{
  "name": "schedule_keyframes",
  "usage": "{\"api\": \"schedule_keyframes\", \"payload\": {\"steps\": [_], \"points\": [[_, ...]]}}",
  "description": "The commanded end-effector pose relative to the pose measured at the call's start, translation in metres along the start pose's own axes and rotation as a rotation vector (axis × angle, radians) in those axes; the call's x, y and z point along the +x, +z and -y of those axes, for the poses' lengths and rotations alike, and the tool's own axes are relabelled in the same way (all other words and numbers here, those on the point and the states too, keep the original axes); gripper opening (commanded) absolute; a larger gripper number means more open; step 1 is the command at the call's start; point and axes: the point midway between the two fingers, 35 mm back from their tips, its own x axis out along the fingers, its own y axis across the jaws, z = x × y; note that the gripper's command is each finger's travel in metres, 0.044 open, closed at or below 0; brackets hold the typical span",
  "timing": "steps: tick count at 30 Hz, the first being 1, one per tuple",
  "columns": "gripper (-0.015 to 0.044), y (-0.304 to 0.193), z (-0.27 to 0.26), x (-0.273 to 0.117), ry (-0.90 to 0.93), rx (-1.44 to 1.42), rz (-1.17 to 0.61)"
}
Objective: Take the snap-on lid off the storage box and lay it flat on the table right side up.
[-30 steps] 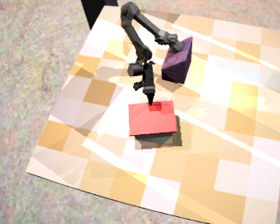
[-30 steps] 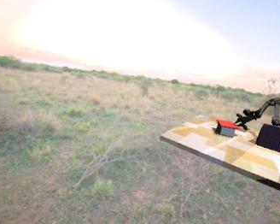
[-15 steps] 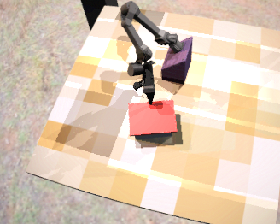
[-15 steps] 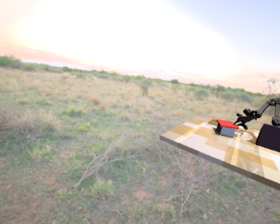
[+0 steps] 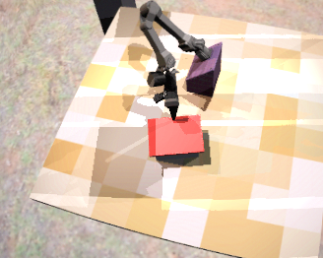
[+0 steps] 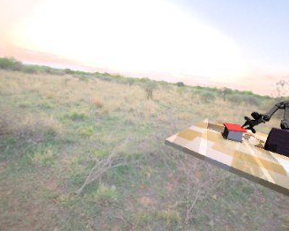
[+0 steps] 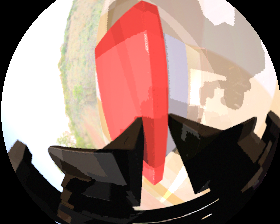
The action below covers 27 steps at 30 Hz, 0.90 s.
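The red lid (image 5: 178, 137) (image 6: 234, 127) (image 7: 125, 75) is over the grey storage box (image 5: 181, 159) (image 6: 233, 136) (image 7: 178, 70), whose side shows below the lid. The box stands on the table. My gripper (image 5: 173, 117) (image 6: 245, 128) (image 7: 155, 119) is shut on the lid's rim at the edge nearest the arm, with one finger on each side in the wrist view. Whether the lid is still snapped on or slightly raised cannot be told. The far fingertip partly hides the box wall in the wrist view.
A dark purple block (image 5: 203, 76) (image 6: 281, 142) stands on the checkered table (image 5: 226, 224) (image 6: 193, 144) under the arm's base. A black post (image 5: 112, 2) rises behind the table's back corner. Strong light patches and shadows cross the table top.
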Motion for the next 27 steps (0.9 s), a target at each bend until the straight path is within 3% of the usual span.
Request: {"api": "schedule_keyframes", "payload": {"steps": [1,27], "points": [[0.0,0.0002,-0.0018,-0.0014,0.003,0.004,0.001],[0.0,0.0002,-0.0019,0.001,0.0,0.0,0.0]]}}
